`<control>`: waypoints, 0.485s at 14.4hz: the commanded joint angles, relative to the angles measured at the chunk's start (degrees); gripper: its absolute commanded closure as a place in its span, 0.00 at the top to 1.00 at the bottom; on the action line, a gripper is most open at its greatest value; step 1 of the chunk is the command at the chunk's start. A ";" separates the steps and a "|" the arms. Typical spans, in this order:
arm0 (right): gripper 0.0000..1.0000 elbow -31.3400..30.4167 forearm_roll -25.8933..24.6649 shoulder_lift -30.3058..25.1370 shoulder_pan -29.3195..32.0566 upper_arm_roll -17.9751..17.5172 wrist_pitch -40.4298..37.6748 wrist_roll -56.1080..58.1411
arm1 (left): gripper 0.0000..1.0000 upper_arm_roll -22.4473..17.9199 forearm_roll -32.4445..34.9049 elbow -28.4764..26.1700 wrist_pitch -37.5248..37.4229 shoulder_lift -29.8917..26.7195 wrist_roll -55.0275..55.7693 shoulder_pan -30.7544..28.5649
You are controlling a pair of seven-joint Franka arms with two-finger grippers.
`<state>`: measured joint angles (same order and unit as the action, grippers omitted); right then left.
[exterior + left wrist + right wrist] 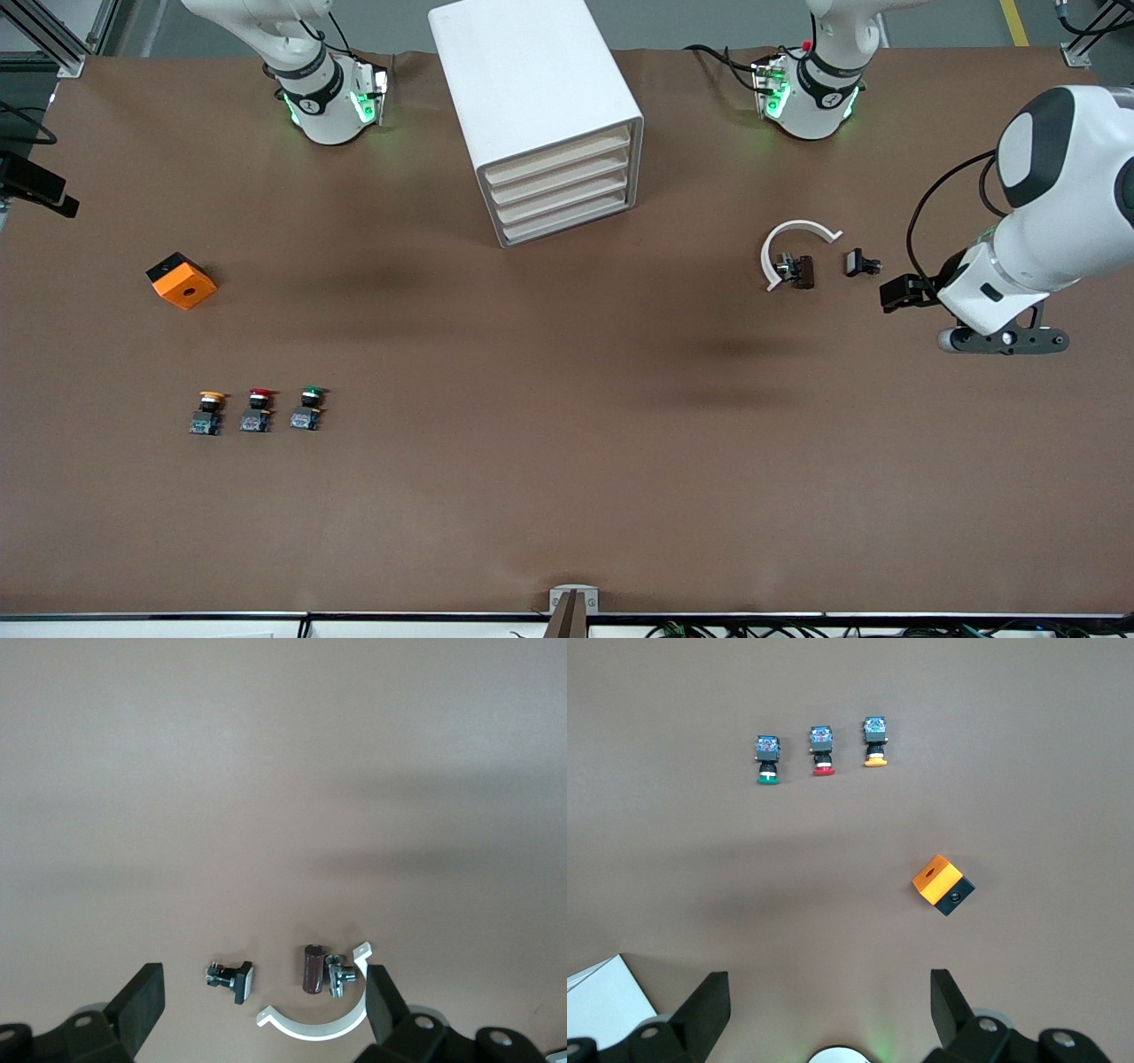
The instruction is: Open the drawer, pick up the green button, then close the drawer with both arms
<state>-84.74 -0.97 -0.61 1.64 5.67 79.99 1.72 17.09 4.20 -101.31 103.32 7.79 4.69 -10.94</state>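
Both grippers, left (261, 1005) and right (828, 1005), are spread open and empty; the drawer (563, 195) sits shut, so hook its front edge squarely and pull straight.

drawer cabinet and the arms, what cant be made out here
- Drawer contents: front view, all four fronts shut.
- Right end effector: partly outside the front view; its wrist view shows only open fingers.
- Left end effector: front view, partly hidden under its own arm.
- Parts by the white arc: small in the front view, clear in the left wrist view.
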 commanded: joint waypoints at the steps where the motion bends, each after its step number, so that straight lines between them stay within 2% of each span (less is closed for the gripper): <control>1: 1.00 -2.61 0.00 -2.20 0.55 -0.57 -0.54 0.22 | 1.00 0.84 -0.16 -4.16 0.13 -4.88 -3.45 -2.06; 5: 1.00 -6.91 0.18 -5.70 0.47 -0.48 0.25 0.22 | 1.00 -0.56 -0.42 -5.83 0.65 -6.56 -4.69 -0.24; 7: 1.00 -9.99 0.79 -7.90 0.64 -0.48 2.35 0.22 | 1.00 -7.64 -0.42 -5.83 0.66 -6.82 -4.60 6.42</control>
<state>-89.55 -0.84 -4.24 1.65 5.63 80.11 1.72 15.11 4.20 -105.49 103.37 2.83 1.18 -9.83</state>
